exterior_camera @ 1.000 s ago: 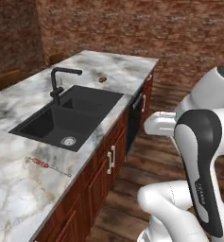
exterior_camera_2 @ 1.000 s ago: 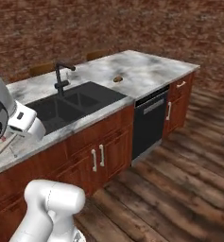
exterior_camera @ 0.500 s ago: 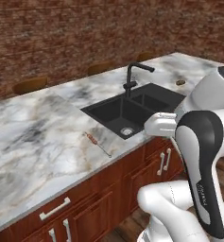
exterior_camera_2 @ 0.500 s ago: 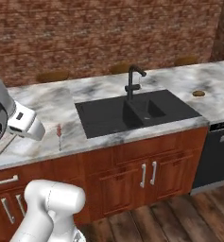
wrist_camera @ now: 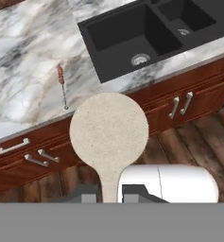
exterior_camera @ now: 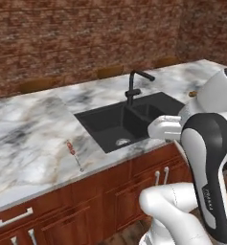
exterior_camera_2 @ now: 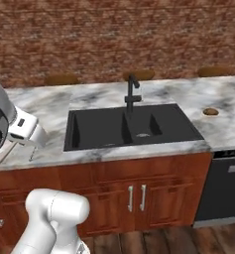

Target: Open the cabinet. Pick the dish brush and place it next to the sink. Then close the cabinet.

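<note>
Beige dish brush (wrist_camera: 108,130) is gripped in the closed jaws of the gripper (wrist_camera: 110,193), near the marble tabletop (wrist_camera: 28,85) left of the black sink (wrist_camera: 132,33).

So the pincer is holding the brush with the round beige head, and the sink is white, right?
Not quite. The sink is black, not white; the hand view shows it set dark into the pale marble counter. The rest is right: the pincer is shut on the handle of the dish brush with the round beige head.

Sink (exterior_camera: 127,125) set in counter (exterior_camera: 33,129), faucet (exterior_camera: 134,86) behind (skewer (exterior_camera: 74,153) left)
</note>
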### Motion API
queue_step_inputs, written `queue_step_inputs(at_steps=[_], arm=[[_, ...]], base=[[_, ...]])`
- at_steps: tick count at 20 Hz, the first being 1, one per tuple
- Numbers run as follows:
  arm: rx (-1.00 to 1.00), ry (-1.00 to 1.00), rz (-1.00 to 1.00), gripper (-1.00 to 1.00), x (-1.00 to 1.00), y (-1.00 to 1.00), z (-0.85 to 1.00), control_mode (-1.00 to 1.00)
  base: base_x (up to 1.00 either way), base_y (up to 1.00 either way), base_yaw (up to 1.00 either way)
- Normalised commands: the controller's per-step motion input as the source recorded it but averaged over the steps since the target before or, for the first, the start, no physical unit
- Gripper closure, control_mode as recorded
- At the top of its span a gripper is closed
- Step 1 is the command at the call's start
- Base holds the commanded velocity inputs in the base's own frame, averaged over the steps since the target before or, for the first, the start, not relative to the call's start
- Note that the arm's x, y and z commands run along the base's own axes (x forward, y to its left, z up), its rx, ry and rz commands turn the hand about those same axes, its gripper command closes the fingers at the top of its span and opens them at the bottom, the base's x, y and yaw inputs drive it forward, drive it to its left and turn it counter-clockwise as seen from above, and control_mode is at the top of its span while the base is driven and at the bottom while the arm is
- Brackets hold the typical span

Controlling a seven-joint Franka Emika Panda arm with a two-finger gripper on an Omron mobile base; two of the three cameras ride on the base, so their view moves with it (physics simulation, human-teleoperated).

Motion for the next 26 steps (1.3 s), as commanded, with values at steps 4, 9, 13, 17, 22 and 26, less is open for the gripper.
queue_step_inputs(at_steps=[4, 9, 13, 17, 22, 26], arm=[[0.0, 0.0, 0.0, 1.0, 0.0, 0.0, 0.0, 1.0], [0.0, 0.0, 0.0, 1.0, 0.0, 0.0, 0.0, 1.0], [0.0, 0.0, 0.0, 1.0, 0.0, 0.0, 0.0, 1.0], [0.0, 0.0, 0.0, 1.0, 0.0, 0.0, 0.0, 1.0], [0.0, 0.0, 0.0, 1.0, 0.0, 0.0, 0.0, 1.0], [0.0, 0.0, 0.0, 1.0, 0.0, 0.0, 0.0, 1.0]], base=[[0.14, -0.28, 0.46], [0.01, 0.0, 0.48], [0.52, -0.14, 0.39], [0.95, -0.45, 0.2], [0.69, -0.09, 0.01], [0.44, 0.26, -0.11]])
